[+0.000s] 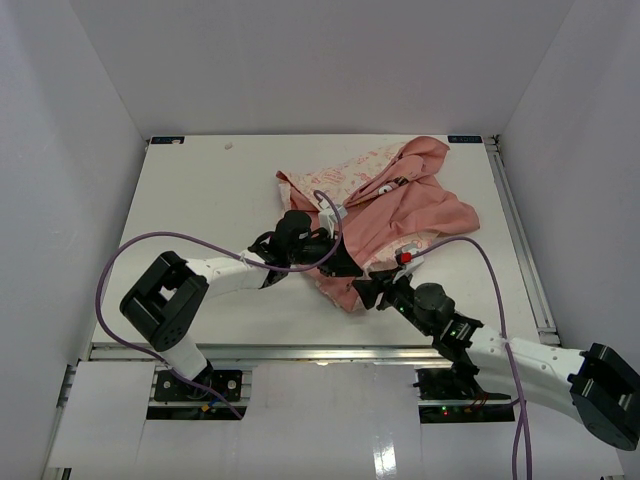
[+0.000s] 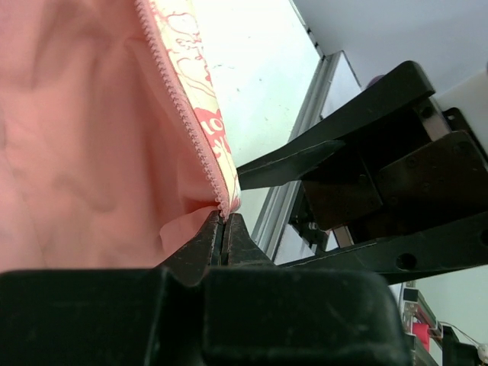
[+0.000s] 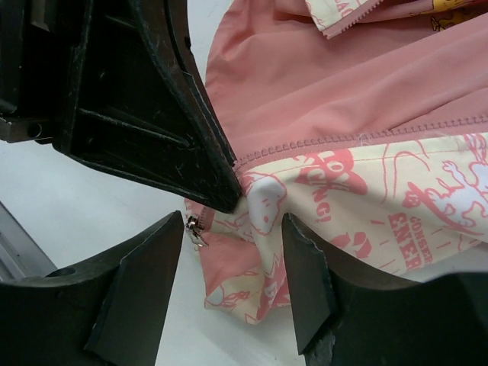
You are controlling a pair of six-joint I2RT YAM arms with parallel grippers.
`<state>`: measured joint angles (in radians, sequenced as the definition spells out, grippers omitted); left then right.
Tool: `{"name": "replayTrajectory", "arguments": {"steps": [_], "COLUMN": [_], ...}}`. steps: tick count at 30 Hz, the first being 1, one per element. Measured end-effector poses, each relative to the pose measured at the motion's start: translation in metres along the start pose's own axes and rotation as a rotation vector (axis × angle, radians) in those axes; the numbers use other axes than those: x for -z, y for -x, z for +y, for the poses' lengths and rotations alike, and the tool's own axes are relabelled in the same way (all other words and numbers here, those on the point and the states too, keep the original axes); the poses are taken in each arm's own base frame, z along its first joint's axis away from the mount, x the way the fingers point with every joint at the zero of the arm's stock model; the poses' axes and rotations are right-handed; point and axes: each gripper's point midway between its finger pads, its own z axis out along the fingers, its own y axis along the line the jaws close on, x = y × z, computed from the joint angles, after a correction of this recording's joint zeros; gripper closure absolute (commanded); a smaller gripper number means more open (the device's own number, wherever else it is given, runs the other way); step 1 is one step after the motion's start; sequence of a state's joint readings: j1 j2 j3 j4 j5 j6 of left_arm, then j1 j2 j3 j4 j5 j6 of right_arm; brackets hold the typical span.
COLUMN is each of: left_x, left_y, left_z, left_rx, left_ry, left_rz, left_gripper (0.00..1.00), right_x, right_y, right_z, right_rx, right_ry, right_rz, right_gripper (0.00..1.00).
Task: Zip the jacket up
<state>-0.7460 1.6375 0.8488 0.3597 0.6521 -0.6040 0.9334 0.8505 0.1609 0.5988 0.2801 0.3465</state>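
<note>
Jacket of cream fabric with pink print and salmon lining (image 1: 400,200) lies crumpled on the far-right part of the white worktop (image 1: 200,190). Left tool (image 2: 223,229) is clamped tight on its pink zipper edge (image 2: 187,122); right tool (image 3: 232,229) gapes empty astride the hem, beside the small metal zipper pull (image 3: 195,230).

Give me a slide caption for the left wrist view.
Left gripper, fingers shut on the jacket corner where the zipper strip ends.
</note>
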Motion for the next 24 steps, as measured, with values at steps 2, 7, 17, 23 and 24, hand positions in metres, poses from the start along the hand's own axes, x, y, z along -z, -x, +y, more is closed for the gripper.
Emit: {"name": "replayTrajectory", "arguments": {"steps": [2, 7, 17, 23, 24], "left_x": [0.000, 0.001, 0.001, 0.002, 0.003], "left_y": [0.000, 0.002, 0.000, 0.000, 0.001], "left_z": [-0.004, -0.013, -0.014, -0.009, -0.008], "left_rx": [-0.004, -0.012, -0.028, -0.042, -0.044], "left_ry": [-0.021, -0.066, -0.078, -0.066, -0.064], "left_rz": [0.000, 0.000, 0.007, 0.007, 0.006], "left_gripper": [1.00, 1.00, 1.00, 1.00, 1.00], "right_x": [0.000, -0.001, -0.004, 0.001, 0.002], "right_y": [0.000, 0.002, -0.017, -0.017, -0.016], "right_z": [0.001, 0.003, 0.006, 0.009, 0.009], "right_rx": [0.009, 0.016, 0.049, 0.044, 0.042], "right_ry": [0.009, 0.019, 0.053, 0.083, 0.086], "right_rz": [-0.002, -0.010, 0.041, 0.022, 0.015], "right_gripper": [0.44, 0.44, 0.46, 0.49, 0.50]}}
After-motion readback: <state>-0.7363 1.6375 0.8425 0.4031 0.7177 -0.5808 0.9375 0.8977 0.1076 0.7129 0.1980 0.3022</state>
